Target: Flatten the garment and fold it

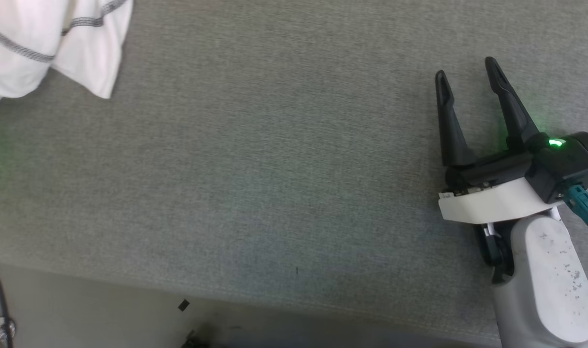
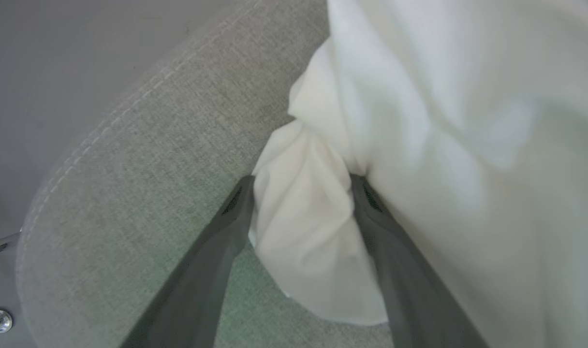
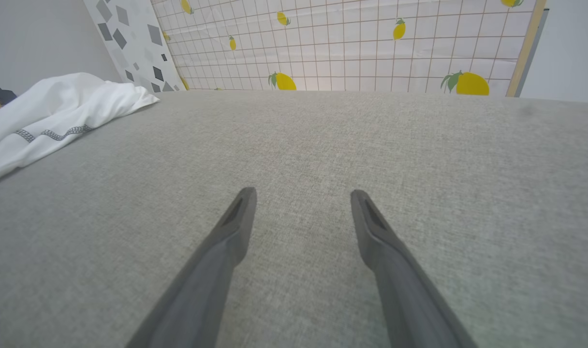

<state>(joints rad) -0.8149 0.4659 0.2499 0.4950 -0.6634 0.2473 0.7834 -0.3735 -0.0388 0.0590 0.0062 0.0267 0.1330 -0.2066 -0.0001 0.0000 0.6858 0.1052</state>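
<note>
Left fingers (image 2: 212,261) spread around bunched garment (image 2: 303,217), right fingers (image 3: 216,261) apart

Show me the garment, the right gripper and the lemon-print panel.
garment (image 1: 88,53): head view, white fold under the zigzag stitching.
right gripper (image 1: 465,66): head view, midway between its fingertips.
lemon-print panel (image 3: 371,43): right wrist view, its gridded face.

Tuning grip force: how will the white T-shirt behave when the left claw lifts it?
Likely floppy: the T-shirt lies in soft rumpled folds and bunches between the fingers of the open left claw, so it should drape. Probably light: the fabric looks thin. Pushed over the grey woven upholstery, it may wrinkle rather than slide.
</note>
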